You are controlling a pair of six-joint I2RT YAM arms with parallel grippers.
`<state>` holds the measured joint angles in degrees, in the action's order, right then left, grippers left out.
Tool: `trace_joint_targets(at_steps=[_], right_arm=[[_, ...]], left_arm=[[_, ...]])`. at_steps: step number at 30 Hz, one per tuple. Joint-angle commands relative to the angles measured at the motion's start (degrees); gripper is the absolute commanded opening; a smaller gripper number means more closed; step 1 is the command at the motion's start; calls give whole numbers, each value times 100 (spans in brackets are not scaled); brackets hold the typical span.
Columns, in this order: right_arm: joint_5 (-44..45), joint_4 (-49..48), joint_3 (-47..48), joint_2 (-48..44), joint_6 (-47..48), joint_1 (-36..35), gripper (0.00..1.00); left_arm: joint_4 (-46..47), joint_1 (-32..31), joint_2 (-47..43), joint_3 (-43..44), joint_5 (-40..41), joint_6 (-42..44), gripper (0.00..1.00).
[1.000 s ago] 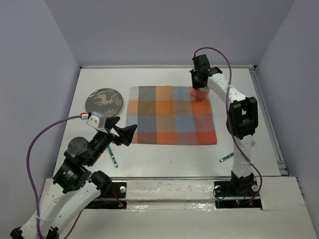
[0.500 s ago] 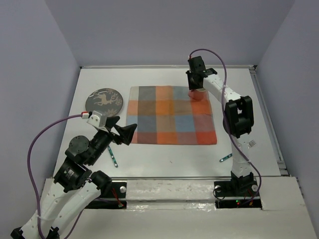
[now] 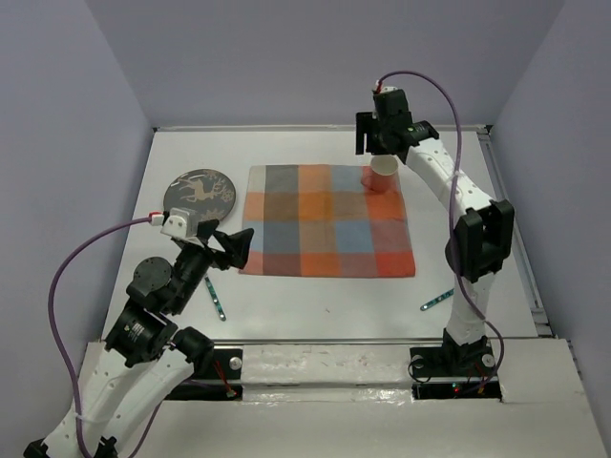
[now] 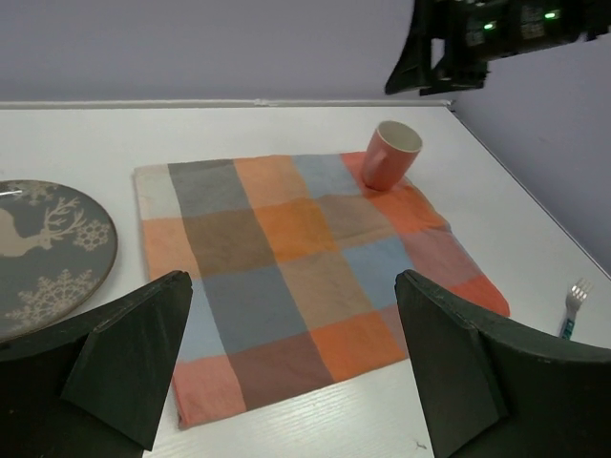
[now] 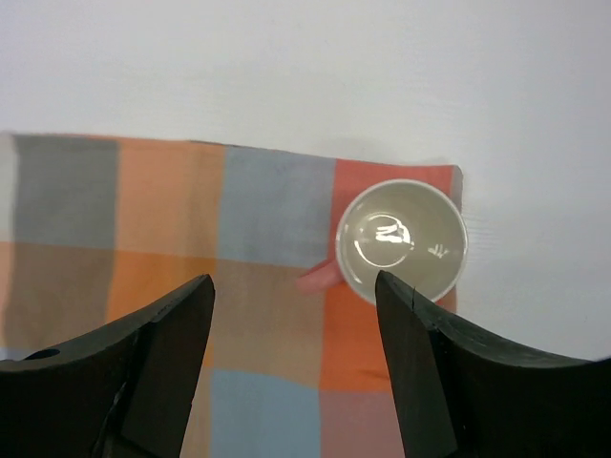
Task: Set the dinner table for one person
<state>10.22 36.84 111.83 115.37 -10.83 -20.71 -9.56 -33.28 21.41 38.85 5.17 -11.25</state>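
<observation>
Right wrist view: the right gripper (image 5: pixel 292 279) hangs above a pink mug (image 5: pixel 401 239), jaws apart and empty.

The left gripper (image 4: pixel 288 286) also has its jaws spread wide, holding nothing. The mug stands upright on the far right corner of the checked cloth (image 3: pixel 325 219). The deer-pattern plate (image 3: pixel 199 191) is cut off in the left wrist view. A fork (image 3: pixel 436 301) lies near the right arm, and a second utensil (image 3: pixel 217 300), partly under the left arm, is hard to identify. The white dinner table (image 3: pixel 296 310) spreads from the arm bases to the pale lilac walls (image 3: pixel 286 57).
</observation>
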Motion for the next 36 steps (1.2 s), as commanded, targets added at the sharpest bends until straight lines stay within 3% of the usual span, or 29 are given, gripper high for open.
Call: trace_joint_targets(at_steps=[1, 6, 14, 19, 27, 36], right_arm=[[-624, -756, -415, -708, -691, -459, 74], [-1197, -2319, -1004, -587, -1858, -1206, 73], [-864, -4139, -761, 757, -3335, -2348, 61], [-978, -4396, -189, 1863, -3882, -2595, 54], [-1566, -4589, 681, 3051, -4497, -2710, 52], [-1646, -4730, 1253, 3562, -4884, -2763, 49]], left_arm=[[87, 233, 65, 87, 739, -123, 99], [86, 409, -110, 96, 1126, -211, 99], [60, 638, -330, 140, 1689, -255, 99], [86, 656, -313, 132, 1672, -229, 99], [227, 665, -313, 79, 1233, -229, 99], [244, 559, -383, 70, 1162, -211, 99]])
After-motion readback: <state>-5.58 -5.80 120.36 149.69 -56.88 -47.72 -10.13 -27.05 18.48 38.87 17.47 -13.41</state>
